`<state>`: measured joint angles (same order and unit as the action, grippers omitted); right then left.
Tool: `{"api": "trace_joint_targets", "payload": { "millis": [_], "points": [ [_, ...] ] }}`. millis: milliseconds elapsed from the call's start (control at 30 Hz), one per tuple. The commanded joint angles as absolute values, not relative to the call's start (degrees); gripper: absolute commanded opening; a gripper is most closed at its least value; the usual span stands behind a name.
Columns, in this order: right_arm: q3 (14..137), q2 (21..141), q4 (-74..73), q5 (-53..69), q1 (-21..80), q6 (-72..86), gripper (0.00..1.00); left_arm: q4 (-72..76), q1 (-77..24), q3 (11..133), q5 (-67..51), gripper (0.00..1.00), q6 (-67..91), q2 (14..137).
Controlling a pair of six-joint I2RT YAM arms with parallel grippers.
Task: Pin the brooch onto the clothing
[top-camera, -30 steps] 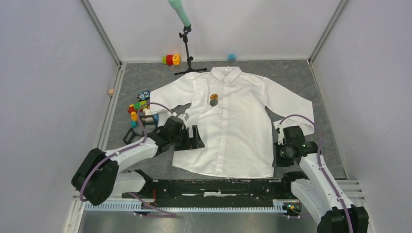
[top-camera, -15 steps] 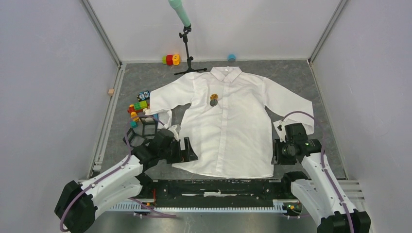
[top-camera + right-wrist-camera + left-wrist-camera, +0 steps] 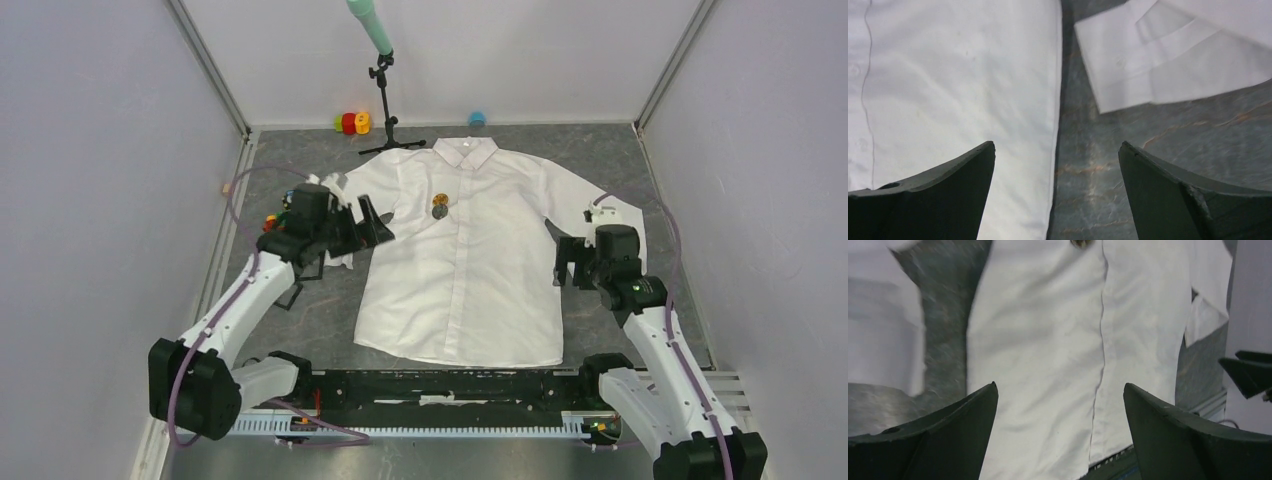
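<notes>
The clothing (image 3: 470,260), a white collared shirt, lies flat and face up on the grey table. The brooch (image 3: 440,205), orange-gold above and dark below, sits on its chest left of the placket; it also shows at the top edge of the left wrist view as the brooch (image 3: 1079,243). My left gripper (image 3: 378,228) hovers open over the shirt's left side by the bunched sleeve, nothing between its fingers (image 3: 973,415). My right gripper (image 3: 562,265) stands open over the shirt's right side edge (image 3: 1050,100), empty, with the sleeve cuff (image 3: 1173,65) just beyond it.
A black stand with a green tip (image 3: 383,90) rises behind the collar. Red and yellow toy blocks (image 3: 350,123) and a blue piece (image 3: 477,118) lie at the back wall. More coloured blocks (image 3: 270,222) sit behind the left arm. Grey walls close both sides.
The left arm swung from the shirt's lower left corner up to the left sleeve, which is now bunched. The right gripper opened and moved up along the shirt's right edge.
</notes>
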<state>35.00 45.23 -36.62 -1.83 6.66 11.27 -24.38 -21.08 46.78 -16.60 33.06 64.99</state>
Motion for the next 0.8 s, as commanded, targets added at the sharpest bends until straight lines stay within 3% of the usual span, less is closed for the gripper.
{"api": "trace_joint_targets", "payload": {
  "millis": [0, 200, 367, 500, 767],
  "points": [
    [42.3, 46.4, -25.6, -15.6, 6.8, 7.6, 0.98, -26.5, -12.4, 58.9, -16.2, 1.0, 23.4, 66.1],
    [48.2, 42.6, -19.8, -28.4, 6.8, 1.9, 0.98, -27.9, -11.2, 66.6, -0.8, 1.0, 13.2, 60.2],
    [38.2, 32.1, -6.7, -29.7, 6.9, -2.6, 0.98, -16.2, -11.2, 55.4, 8.2, 1.0, 9.7, 49.2],
    [32.0, 26.2, -1.7, -29.0, 6.8, -3.5, 0.98, -14.5, -11.1, 52.1, 9.7, 1.0, 9.1, 46.0],
    [30.8, 24.6, -0.6, -26.5, 6.9, -5.2, 0.98, -14.9, -11.1, 51.9, 9.6, 1.0, 9.1, 46.9]
  ]
}}
